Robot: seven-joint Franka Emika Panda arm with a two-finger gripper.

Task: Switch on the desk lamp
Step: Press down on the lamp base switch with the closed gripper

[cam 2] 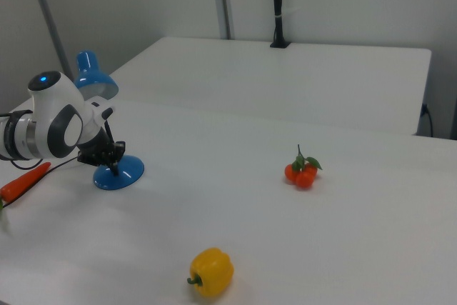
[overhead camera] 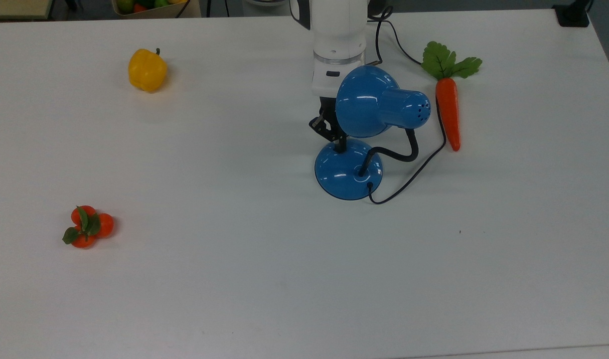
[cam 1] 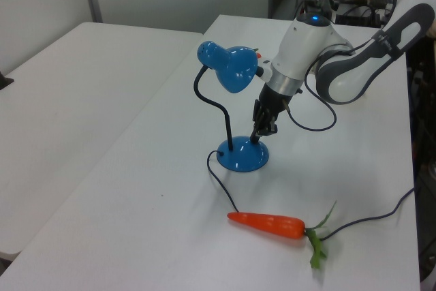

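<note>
White table [overhead camera: 264, 279] (grey walls behind) bears the desk lamp [overhead camera: 349, 169]; hand [overhead camera: 340, 145], fingers together, touches its base.

In the top view the lamp [overhead camera: 364, 129] shade hides part of the gripper [overhead camera: 338, 144], whose tip covers the switch on the base. The arm [overhead camera: 337, 35] is cut off at the far edge. In the right view the arm [cam 2: 50, 125] hides the lamp's [cam 2: 118, 169] neck, and the carrot [cam 2: 21, 183] runs off the right view's left edge.
</note>
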